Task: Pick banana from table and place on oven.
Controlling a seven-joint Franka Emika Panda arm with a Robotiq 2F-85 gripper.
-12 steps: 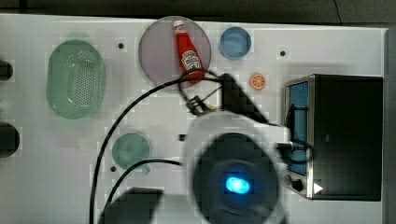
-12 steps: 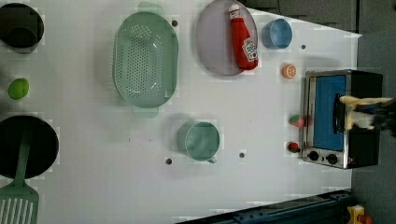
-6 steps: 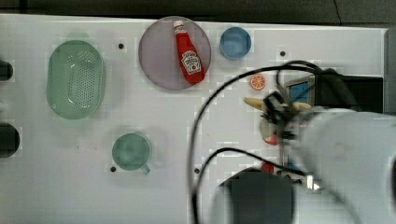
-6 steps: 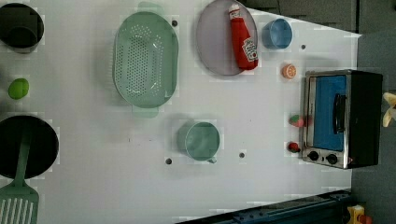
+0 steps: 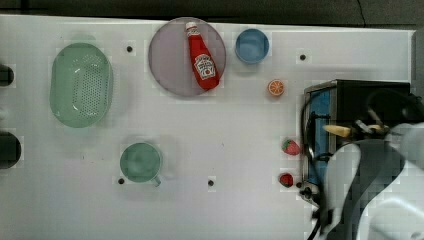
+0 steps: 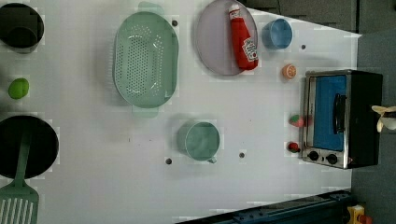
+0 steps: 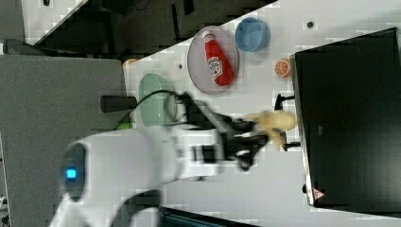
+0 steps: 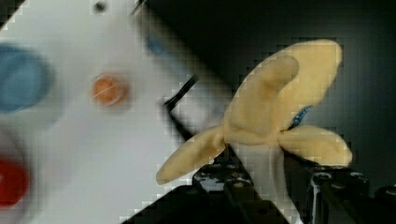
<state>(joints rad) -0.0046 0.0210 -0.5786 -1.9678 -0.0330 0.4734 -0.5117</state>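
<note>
1. White, blurred arm casing covers the lower right of the top view, hiding the oven's (image 5: 372, 95) lower half there; only a pale-yellow tip of the banana (image 5: 338, 130) pokes out beside the cables.
2. In the left view, the banana (image 6: 384, 116) sits at the frame's right edge, partly cut off, past the oven's (image 6: 343, 119) black top.
3. The gripper (image 7: 259, 137) pinches the banana (image 7: 273, 124) at its whitish flesh end, jaws pressed on it; in the wrist view the peel strips of the banana (image 8: 275, 116) splay out beyond the dark fingers (image 8: 224, 179), which are blurred and hard to separate.
4. In the right view the banana hangs off the table (image 7: 265, 184), just at the oven's (image 7: 350, 118) front edge, level with the door handle; whether it touches the oven cannot be told.
5. Open room: the oven's black top lies bare in the right view. Left of the oven in the top view, the orange slice (image 5: 276, 87) and two strawberries (image 5: 291, 147) lie near the door; the plate (image 5: 170, 65) with the ketchup bottle (image 5: 202, 57), blue bowl (image 5: 252, 46), mug (image 5: 141, 162) and colander (image 5: 81, 84) lie well apart.
6. In the right view, the banana's long axis runs roughly left to right, its tip pointing toward the oven.
</note>
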